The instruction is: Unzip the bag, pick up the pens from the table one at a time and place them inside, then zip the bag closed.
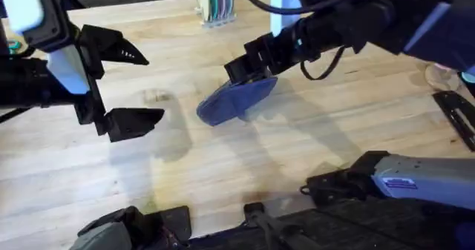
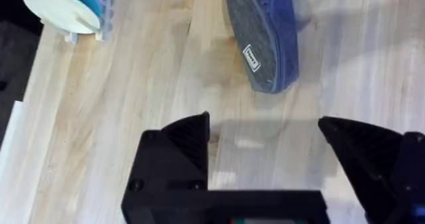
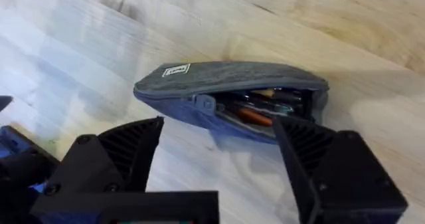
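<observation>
- While the right gripper [image 3: 219,164] hangs right over the bag [image 3: 232,98], its fingers are spread wide with nothing between them.
- Over on the left, the left gripper [image 2: 265,151] is also spread and empty, well apart from the bag's near end.
- Bag lies on the bench [image 1: 223,168] near the middle, zipper partly open, with pen-like things inside, orange and dark.
- Zipper pull [image 3: 203,103] sits partway along the seam, close to the fingertip line.
- Risk, as I read it: with one gripper tugging the pull and nothing pinning the fabric, the whole pouch may slide or lift instead of zipping.
- Another worry: a pen tip poking up could jam the teeth.
- Small white label [image 3: 175,70] on the fabric, its writing too small to read.
</observation>
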You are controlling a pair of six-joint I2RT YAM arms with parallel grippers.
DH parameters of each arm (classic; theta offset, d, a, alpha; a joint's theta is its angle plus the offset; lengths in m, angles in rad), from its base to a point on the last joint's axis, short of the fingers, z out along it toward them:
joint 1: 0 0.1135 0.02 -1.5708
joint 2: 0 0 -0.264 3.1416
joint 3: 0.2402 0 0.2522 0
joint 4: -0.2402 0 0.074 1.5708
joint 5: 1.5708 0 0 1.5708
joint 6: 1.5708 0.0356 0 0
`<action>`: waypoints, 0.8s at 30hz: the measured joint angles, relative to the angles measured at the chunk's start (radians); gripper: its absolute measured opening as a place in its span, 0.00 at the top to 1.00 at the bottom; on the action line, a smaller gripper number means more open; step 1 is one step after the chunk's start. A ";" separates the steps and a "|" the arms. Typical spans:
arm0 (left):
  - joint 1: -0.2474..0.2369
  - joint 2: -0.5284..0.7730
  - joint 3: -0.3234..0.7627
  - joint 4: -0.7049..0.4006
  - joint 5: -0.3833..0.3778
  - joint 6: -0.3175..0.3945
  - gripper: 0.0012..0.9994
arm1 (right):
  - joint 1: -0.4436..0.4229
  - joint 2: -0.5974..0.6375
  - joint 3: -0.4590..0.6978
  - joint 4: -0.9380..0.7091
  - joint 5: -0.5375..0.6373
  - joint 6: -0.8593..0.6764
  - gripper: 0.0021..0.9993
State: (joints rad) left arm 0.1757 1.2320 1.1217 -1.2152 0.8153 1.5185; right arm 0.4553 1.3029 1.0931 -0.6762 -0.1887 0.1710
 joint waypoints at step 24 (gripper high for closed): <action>0.000 0.000 0.000 -0.005 -0.001 0.000 0.01 | 0.000 0.174 0.000 0.027 -0.088 0.000 0.00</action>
State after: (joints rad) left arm 0.1757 1.2320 1.1217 -1.2201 0.8146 1.5185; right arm 0.4553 1.4769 1.0931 -0.6488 -0.2770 0.1707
